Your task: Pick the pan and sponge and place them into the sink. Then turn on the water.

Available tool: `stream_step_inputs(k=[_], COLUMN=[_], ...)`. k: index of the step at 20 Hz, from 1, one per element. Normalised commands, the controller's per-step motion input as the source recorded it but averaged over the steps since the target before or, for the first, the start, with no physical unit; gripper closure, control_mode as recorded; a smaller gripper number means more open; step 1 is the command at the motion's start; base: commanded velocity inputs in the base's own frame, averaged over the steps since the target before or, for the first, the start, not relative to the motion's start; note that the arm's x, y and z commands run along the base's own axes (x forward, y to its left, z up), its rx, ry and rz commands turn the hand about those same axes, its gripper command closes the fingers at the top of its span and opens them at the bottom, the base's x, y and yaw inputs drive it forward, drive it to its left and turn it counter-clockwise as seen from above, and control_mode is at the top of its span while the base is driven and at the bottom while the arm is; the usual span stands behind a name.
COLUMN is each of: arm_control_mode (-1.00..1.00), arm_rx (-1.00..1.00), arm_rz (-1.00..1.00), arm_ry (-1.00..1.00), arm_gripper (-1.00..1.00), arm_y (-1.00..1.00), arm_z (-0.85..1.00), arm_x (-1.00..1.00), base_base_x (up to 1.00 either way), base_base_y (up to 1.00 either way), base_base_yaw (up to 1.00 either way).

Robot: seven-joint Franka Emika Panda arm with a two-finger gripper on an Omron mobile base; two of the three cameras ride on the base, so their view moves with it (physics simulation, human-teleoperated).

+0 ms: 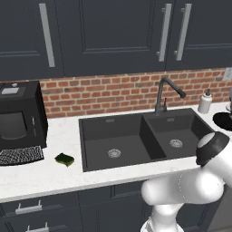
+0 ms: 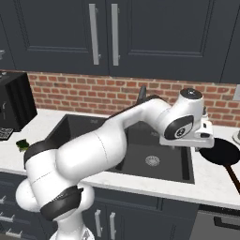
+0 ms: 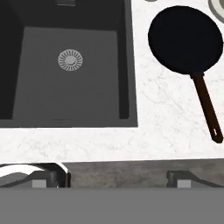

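- Far to the left of our end effector [image 3: 111, 178], the sponge [image 1: 65, 159] lies on the white table [image 1: 41, 174], beside the sink's wide basin.
- The sink [image 3: 127, 65] is below and left of our end effector; its small basin shows a silver drain [image 3: 70, 60].
- Our end effector hangs over the table edge, fingers spread wide, gripping nothing.
- To its right, the pan [image 3: 185, 39] rests on the table just beside the sink, brown handle toward us.
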Motion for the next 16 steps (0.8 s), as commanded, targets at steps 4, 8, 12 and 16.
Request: stream_step_inputs(k=[4,8,12,16], arm_control_mode=[-1.0,-1.0,-1.0,-1.0], arm_rx=[-0.01,-0.02,-0.02,-0.02], arm_rz=[0.0,0.01,0.01,0.0], arm_ry=[0.01,0.02,0.02,0.02], arm_gripper=[-1.0,-1.0,-1.0,-1.0], arm_y=[-0.34,-0.35,-0.42,-0.47], arm_z=[-0.25,-0.28,-0.3,-0.28], arm_x=[0.0,0.0,0.0,0.0], base_base_x=[0.0,0.0,0.0,0.0], base_base_y=[0.0,0.0,0.0,0.0], base_base_yaw=[0.0,0.0,0.0,0.0])
